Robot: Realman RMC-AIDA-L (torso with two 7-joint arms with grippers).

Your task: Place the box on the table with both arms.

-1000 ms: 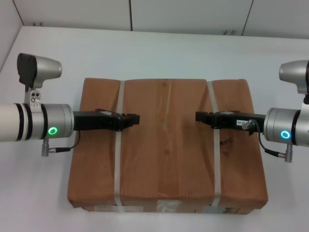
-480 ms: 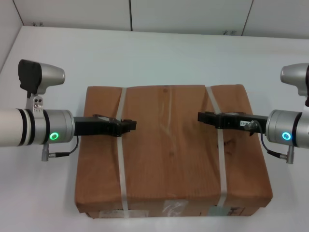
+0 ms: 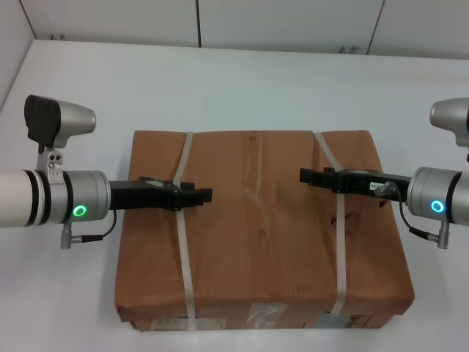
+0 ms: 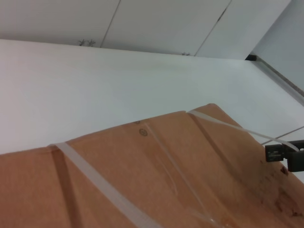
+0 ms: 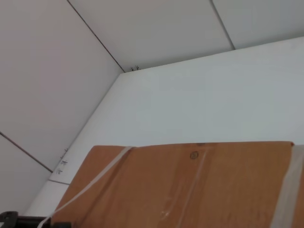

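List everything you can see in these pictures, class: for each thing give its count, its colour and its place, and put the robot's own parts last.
Box: one, brown paper-wrapped, in the middle of the table, near the front edge of the head view.
Straps: two, white, running front to back across the box, one toward each side.
Tape and labels: several, clear and white, on the box's near edge.
Table: one, plain white, under and all around the box.
Wall panels: pale grey, behind the table.
Left gripper: one, black, over the box at the left strap.
Right gripper: one, black with a small white label, over the box at the right strap.
Wrists: two, silver with ring lights, the left green and the right blue, at either side of the box.
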